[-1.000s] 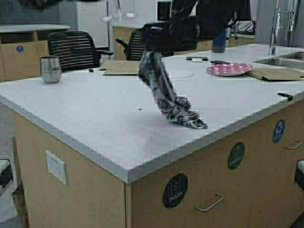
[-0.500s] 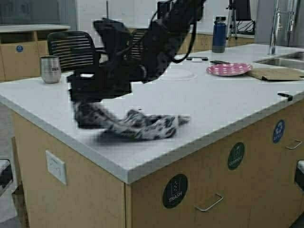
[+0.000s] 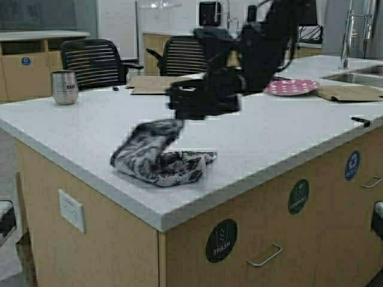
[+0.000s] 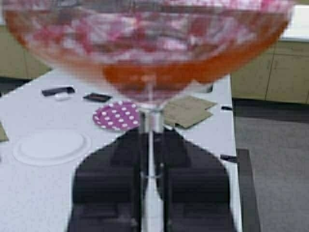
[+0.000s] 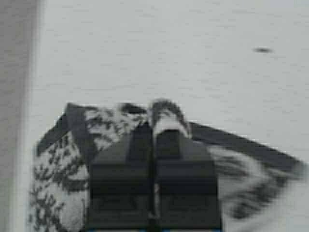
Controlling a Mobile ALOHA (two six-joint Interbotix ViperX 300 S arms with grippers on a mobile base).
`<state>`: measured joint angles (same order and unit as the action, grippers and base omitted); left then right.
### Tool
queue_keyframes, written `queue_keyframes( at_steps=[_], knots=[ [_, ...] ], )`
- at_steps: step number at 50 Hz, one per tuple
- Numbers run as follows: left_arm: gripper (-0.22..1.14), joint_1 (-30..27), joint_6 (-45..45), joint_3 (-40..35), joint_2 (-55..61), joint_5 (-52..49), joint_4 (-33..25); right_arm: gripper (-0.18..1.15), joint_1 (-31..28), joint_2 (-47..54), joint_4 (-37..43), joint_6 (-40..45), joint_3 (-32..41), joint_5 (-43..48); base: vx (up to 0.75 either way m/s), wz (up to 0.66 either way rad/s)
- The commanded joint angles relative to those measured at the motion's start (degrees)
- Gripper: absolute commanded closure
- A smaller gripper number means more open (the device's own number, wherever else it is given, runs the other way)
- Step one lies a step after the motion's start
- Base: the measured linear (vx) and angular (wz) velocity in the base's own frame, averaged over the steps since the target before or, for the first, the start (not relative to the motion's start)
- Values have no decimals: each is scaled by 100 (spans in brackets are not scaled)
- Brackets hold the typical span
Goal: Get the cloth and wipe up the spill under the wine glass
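1. A steel tumbler [image 3: 64, 87] stands at the far left of the white island countertop [image 3: 90, 128]; only the high view shows it.
2. Two black mesh chairs [image 3: 96, 60] sit behind the island, again seen in the high view alone.
3. The cloth [image 3: 157, 154], a black, grey and white print towel, lies bunched on the countertop near its front edge, with one end lifted.
4. The right gripper [image 3: 179, 112] hangs over the raised end of the cloth. The right wrist view shows its jaws pressed together with a fold of the cloth [image 5: 63, 159] pinched between the fingertips, a detail the high view does not resolve.
5. A dark speck [image 5: 262, 50] marks the countertop beyond the cloth in the right wrist view.
6. The left gripper [image 4: 150, 169] appears only in the left wrist view. Its fingers are clamped on the stem of the wine glass [image 4: 147, 53], held upright well above the surface, with reddish liquid in the bowl.
7. A pink polka-dot plate [image 3: 289, 87] lies to the right, with brown cardboard [image 3: 348, 92] beside it; the left wrist view shows both too.
8. A sink faucet [image 3: 346, 33] stands at the far right.
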<state>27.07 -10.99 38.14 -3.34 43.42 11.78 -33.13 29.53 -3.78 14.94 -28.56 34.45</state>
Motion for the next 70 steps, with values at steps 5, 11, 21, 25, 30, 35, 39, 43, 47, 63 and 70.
queue_keyframes(
  at_steps=[5, 11, 21, 25, 30, 35, 39, 43, 47, 63, 70],
  knots=[
    [63, 9, 9, -167, 773, 545, -9, 91, 466, -272, -18, -26, -211, 62, 0, 0],
    [63, 9, 62, -167, 1327, 932, -9, 91, 483, -272, -18, -26, -290, 62, 0, 0],
    [63, 9, 62, -185, 2312, 1767, -9, 91, 554, -246, -18, -35, -431, 62, 0, 0],
    [62, 9, 62, -211, 2646, 2057, -9, 91, 598, -246, -18, -35, -457, 62, 0, 0],
    [62, 9, 70, -255, 2997, 2338, -9, 91, 659, -246, -18, -26, -519, 62, 0, 0],
    [63, 18, 97, -308, 3287, 2522, -9, 91, 721, -246, -18, -35, -563, 62, 0, 0],
    [62, 9, 167, -352, 3507, 2593, 0, 91, 791, -246, -9, -35, -606, 62, 0, 0],
    [62, 9, 290, -404, 3718, 2628, 9, 91, 826, -246, -18, -26, -642, 70, 0, 0],
    [62, 9, 439, -466, 3964, 2707, 9, 91, 826, -246, -18, -26, -668, 79, 0, 0],
    [62, 9, 729, -817, 5194, 3393, 0, 91, 826, -246, -18, -26, -686, 149, 0, 0],
    [62, 9, 747, -984, 5687, 3498, -18, 91, 826, -246, -18, -26, -686, 185, 0, 0]
  ],
)
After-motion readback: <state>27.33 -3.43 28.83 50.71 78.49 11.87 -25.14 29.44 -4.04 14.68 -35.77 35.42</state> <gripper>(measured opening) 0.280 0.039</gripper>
